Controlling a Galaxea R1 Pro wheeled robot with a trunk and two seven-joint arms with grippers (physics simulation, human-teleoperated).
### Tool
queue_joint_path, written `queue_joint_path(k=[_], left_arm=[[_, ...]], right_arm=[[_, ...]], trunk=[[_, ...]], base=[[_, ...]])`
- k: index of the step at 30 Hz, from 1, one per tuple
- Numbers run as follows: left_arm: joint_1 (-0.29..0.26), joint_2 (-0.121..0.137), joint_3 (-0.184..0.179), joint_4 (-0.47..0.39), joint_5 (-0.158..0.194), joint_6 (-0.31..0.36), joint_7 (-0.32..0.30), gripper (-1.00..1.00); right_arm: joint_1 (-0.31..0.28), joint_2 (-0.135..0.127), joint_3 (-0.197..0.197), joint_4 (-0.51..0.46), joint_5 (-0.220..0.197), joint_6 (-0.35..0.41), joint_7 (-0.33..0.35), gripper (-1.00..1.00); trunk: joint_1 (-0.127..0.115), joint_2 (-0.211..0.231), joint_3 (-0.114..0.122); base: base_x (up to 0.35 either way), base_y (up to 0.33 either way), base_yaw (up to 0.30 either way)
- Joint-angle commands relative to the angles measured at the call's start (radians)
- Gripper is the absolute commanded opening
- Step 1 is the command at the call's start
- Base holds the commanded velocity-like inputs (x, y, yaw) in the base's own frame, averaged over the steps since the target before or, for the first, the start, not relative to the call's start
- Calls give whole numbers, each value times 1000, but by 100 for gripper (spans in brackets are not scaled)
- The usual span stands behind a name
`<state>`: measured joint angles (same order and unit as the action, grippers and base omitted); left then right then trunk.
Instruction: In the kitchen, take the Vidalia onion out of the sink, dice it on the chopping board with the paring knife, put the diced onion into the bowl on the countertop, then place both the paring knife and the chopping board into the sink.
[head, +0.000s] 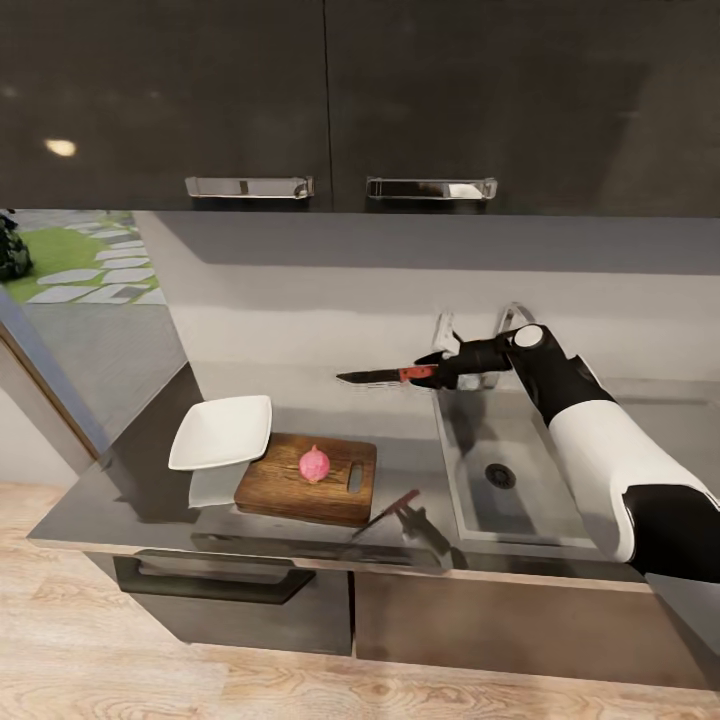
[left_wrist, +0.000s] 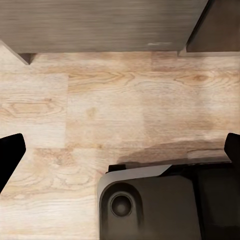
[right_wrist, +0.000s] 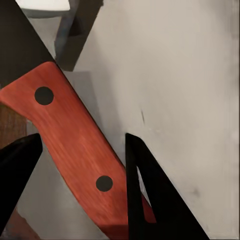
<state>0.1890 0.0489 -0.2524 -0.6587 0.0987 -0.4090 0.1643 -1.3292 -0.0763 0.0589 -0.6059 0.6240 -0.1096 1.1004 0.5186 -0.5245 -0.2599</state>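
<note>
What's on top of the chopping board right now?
Only the Vidalia onion, whole, sits on the chopping board. The paring knife is in the air above the countertop, held by the right gripper.

The white-and-black right arm (head: 600, 440) reaches forward and leftward, its black two-fingered right gripper (head: 428, 373) clamped around a red-brown handle, wrist level.
</note>
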Motion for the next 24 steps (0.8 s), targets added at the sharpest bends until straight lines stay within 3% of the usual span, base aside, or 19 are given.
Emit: queue_joint_path(k=[1, 6, 14, 16, 20, 24], left_arm=[[0, 2, -8, -2, 10, -2, 7, 100], [0, 2, -8, -1, 10, -2, 7, 100], [0, 2, -8, -1, 10, -2, 7, 100], [0, 2, -8, -1, 10, -2, 7, 100], [0, 2, -8, -1, 10, -2, 7, 100], [0, 3, -8, -1, 10, -2, 7, 100]], right_arm=[[-1, 1, 2, 1, 7, -1, -24, -100], [-1, 9, 2, 4, 5, 57, -116, -100], [8, 38, 2, 5, 5, 68, -283, -100], [30, 52, 2, 5, 4, 68, -338, -100], [90, 97, 2, -7, 6, 65, -373, -100], [131, 117, 2, -12, 5, 59, -403, -100]], trunk=[[0, -1, -1], [0, -1, -1], [0, -1, -1], [0, -1, -1], [0, -1, -1], [0, -1, -1]], base=[[0, 0, 0], [0, 0, 0], [0, 0, 0], [0, 0, 0], [0, 0, 0], [0, 0, 0]])
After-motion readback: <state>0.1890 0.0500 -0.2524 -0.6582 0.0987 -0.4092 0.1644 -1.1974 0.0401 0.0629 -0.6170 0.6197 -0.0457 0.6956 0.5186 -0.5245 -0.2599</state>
